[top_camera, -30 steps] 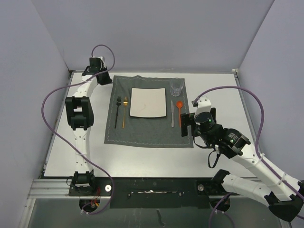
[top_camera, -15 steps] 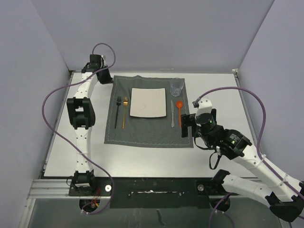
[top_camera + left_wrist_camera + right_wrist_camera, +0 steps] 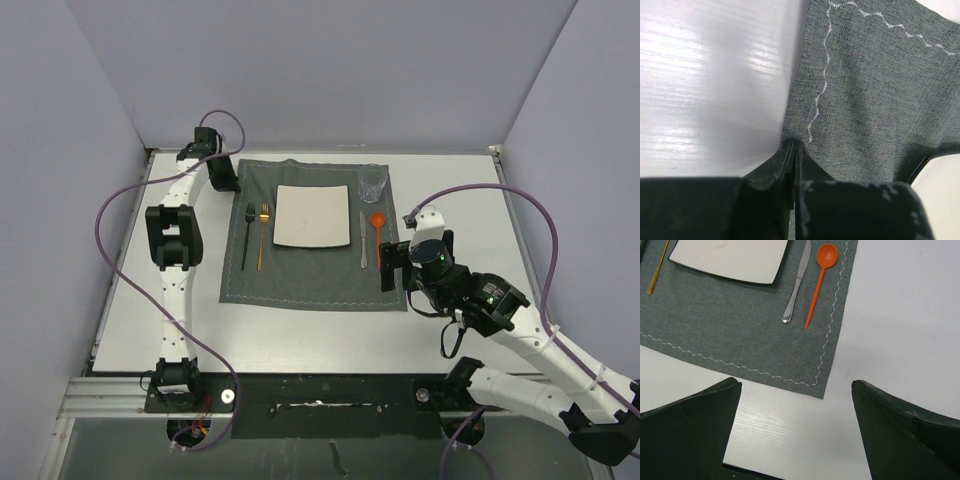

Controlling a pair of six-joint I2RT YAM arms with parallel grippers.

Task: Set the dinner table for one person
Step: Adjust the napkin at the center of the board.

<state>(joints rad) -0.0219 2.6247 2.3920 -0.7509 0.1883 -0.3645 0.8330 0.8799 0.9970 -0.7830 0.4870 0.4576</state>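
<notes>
Dinner desk is lying white and flat beneath everything, with both arms reaching over it from the near edge. A dark grey placemat is resting on its far middle, carrying a white square plate. A black fork and a gold fork are lying left of the plate, a silver knife and an orange spoon right of it, and a clear glass is standing at the far right corner. The left hand is sitting clenched at the placemat's far left corner, seemingly pinching the cloth edge, though the wrist view is too close to be sure. The right hand is hovering spread wide above the placemat's near right corner, grasping nothing
</notes>
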